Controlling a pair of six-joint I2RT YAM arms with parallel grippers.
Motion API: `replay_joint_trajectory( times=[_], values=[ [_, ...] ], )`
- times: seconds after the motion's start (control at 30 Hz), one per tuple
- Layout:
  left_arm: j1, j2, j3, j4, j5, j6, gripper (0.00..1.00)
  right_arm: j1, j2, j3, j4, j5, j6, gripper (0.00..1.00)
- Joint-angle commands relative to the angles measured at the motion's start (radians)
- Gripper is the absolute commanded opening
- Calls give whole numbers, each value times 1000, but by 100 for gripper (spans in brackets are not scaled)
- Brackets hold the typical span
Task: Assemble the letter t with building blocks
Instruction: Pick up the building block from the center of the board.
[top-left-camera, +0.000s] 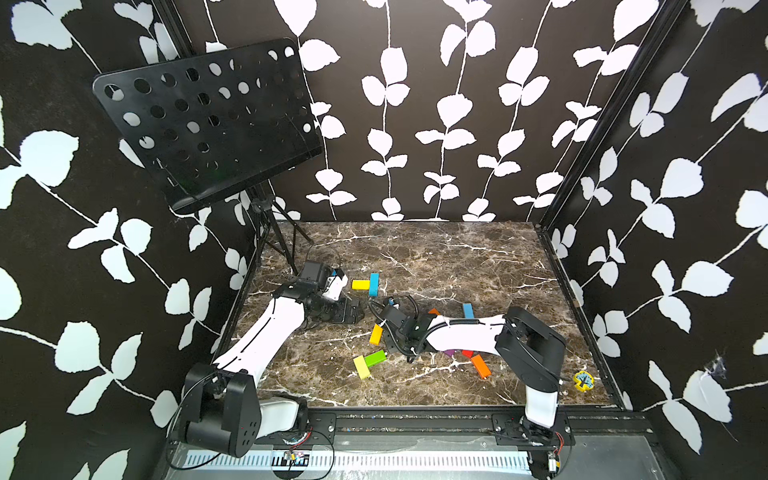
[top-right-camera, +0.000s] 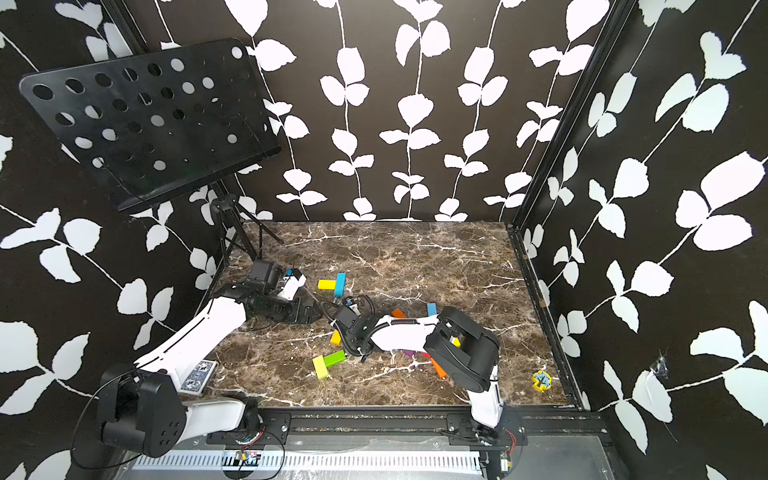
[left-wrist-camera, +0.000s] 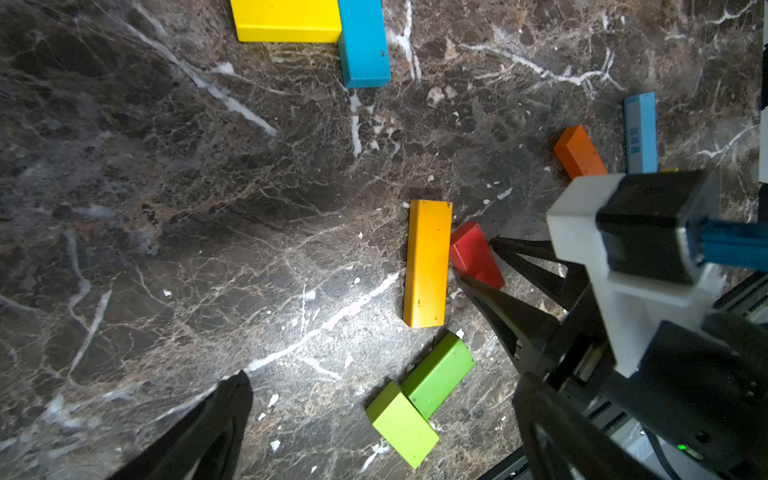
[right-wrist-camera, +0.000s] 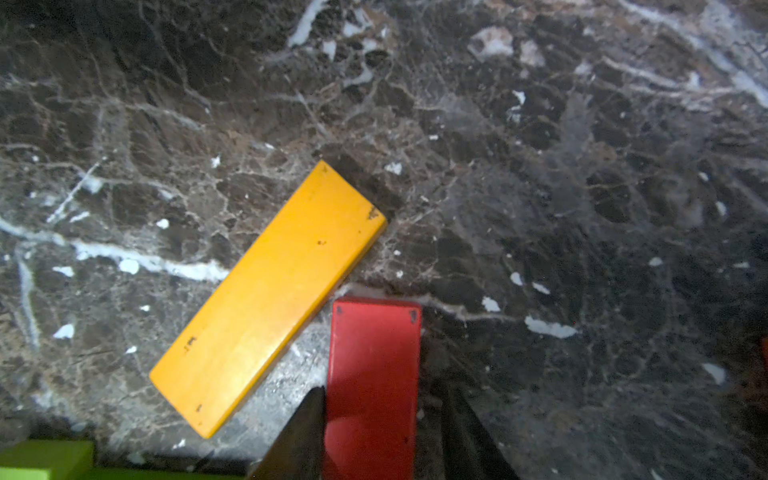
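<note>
Several building blocks (top-left-camera: 481, 365) lie on the marble table (top-left-camera: 436, 257). In both top views open marble runs from them to the far edge, and a broad strip lies free along the right edge except for a yellow object near the near corner. Toward the left edge a yellow block (top-left-camera: 360, 284) lies crosswise, its end butted against the side of a blue block (top-left-camera: 374, 284) whose long axis runs near to far. Closer to the near edge a green block (top-left-camera: 376, 358) meets a lime block (top-left-camera: 362, 367) at a right angle. Between the pairs lies an amber block (top-left-camera: 376, 334), its long axis roughly near to far. The left gripper (top-left-camera: 356, 312) is beside the yellow-blue pair. The right arm (top-left-camera: 457, 336) reaches in from the near right corner and partly covers its own gripper. A music stand (top-left-camera: 208, 120) fills the far left corner.

In the left wrist view the left gripper's fingers (left-wrist-camera: 224, 415) stand spread wide with nothing between them. The right gripper (left-wrist-camera: 476, 259) straddles a red block (left-wrist-camera: 469, 249) just beside the amber block's long side.

In the right wrist view the red block's long axis lines up with the fingers. Its free end points away from the gripper toward open marble, and one corner is just beside the slanting amber block. One finger (right-wrist-camera: 307, 415) lies against the red block. A dark sliver shows at the other, so I cannot tell whether the block is clamped.
</note>
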Motion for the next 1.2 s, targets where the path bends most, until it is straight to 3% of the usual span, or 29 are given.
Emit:
replay_joint_trajectory(
  times=[0.0, 0.17, 0.27, 0.33, 0.37, 0.57, 0.67, 0.9, 1.07, 1.17],
  values=[
    [1, 7, 7, -15, -8, 10, 99, -5, 19, 18, -9, 14, 6, 41],
    [1, 9, 5, -7, -5, 4, 99, -6, 23, 13, -6, 3, 4, 35],
    [1, 12, 4, -2, -3, 2, 99, -9, 21, 8, 0, -9, -1, 22],
    [1, 18, 6, 4, 4, 1, 99, -13, 22, 6, -1, -19, 0, 5],
    [2, 22, 8, 6, 7, 1, 99, -16, 24, 3, -1, -23, -3, 4],
    [1, 73, 43, 14, 17, 7, 99, -46, -8, -31, -13, -23, -18, 0],
    [3, 109, 77, 24, 20, 8, 99, -70, -48, -60, -5, -34, -64, 4],
    [21, 216, 171, 71, 89, -15, 99, -169, -103, -3, -58, -131, -320, 7],
    [67, 262, 174, 172, 179, -83, 99, -236, -101, 89, -81, -288, -537, 8],
    [84, 269, 162, 222, 161, -125, 99, -250, -84, 142, -87, -367, -691, 8]
  ],
)
